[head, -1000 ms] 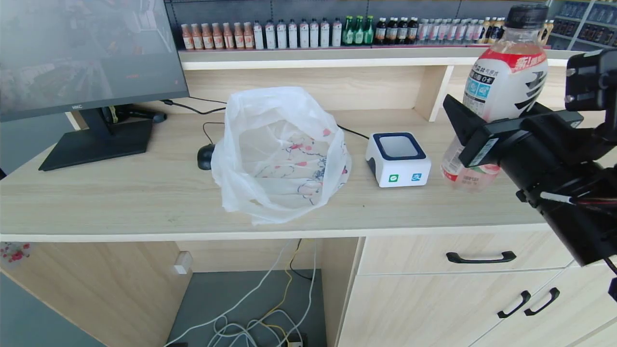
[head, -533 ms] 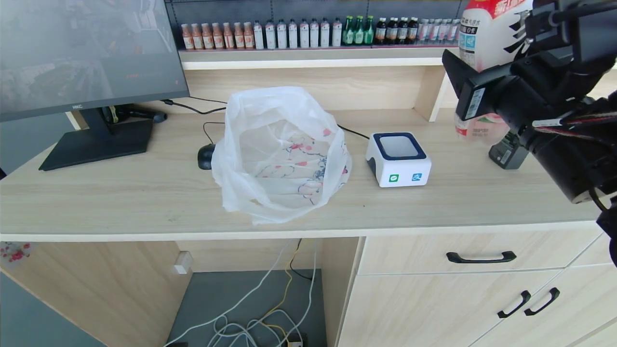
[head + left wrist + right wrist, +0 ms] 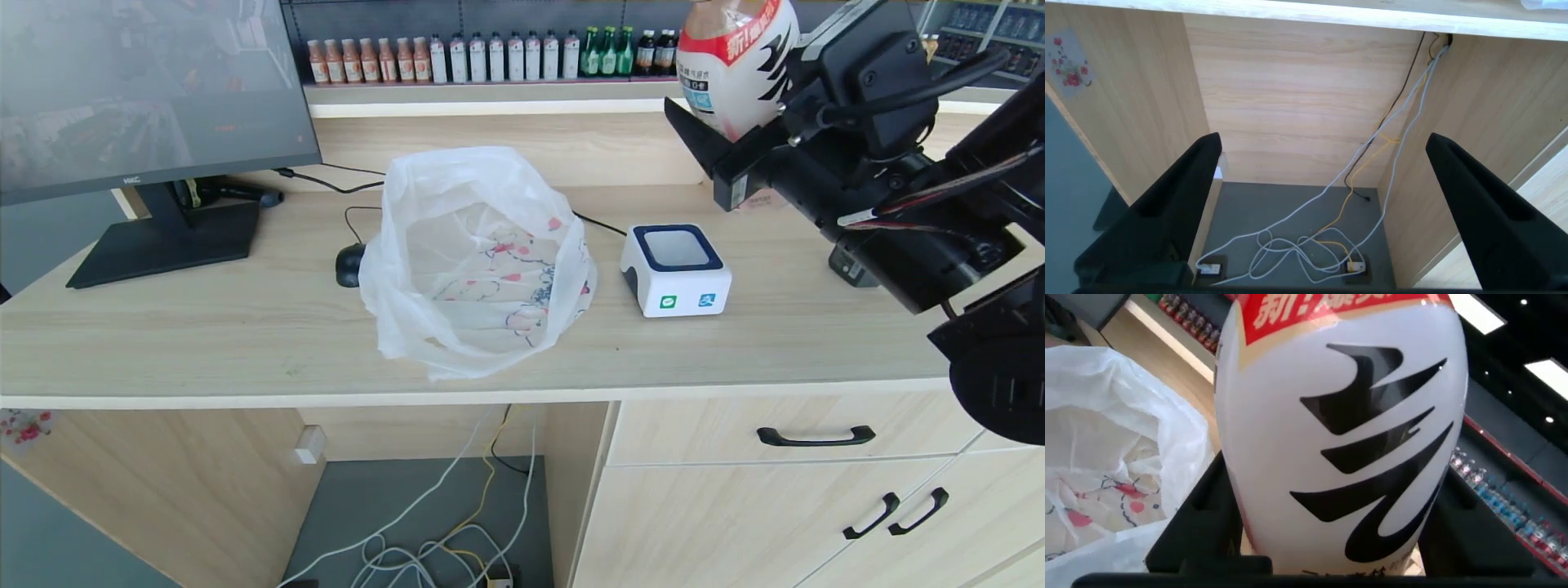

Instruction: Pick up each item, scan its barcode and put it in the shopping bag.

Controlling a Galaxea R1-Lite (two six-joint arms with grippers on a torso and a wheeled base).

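My right gripper (image 3: pixel 755 159) is shut on a drink bottle (image 3: pixel 733 61) with a white, red and black label, held high above the counter, up and to the right of the scanner. The same bottle (image 3: pixel 1339 433) fills the right wrist view between the black fingers (image 3: pixel 1192 527). A white barcode scanner (image 3: pixel 674 269) with a dark-framed window sits on the counter. The open white shopping bag (image 3: pixel 478 257) stands to its left, and the bag (image 3: pixel 1110 474) also shows behind the bottle. My left gripper (image 3: pixel 1323 212) hangs open below the counter, with nothing between its fingers.
A monitor (image 3: pixel 147 90) on a black stand is at the counter's left, a black mouse (image 3: pixel 349 265) beside the bag. A small dark object (image 3: pixel 853 268) lies at the counter's right. A shelf of bottles (image 3: pixel 522 55) runs along the back. Cables (image 3: pixel 1315 245) lie on the floor under the counter.
My right gripper has lifted the bottle off the counter and carried it up and to the left, toward the space above the scanner. The small dark object behind it has come into sight.
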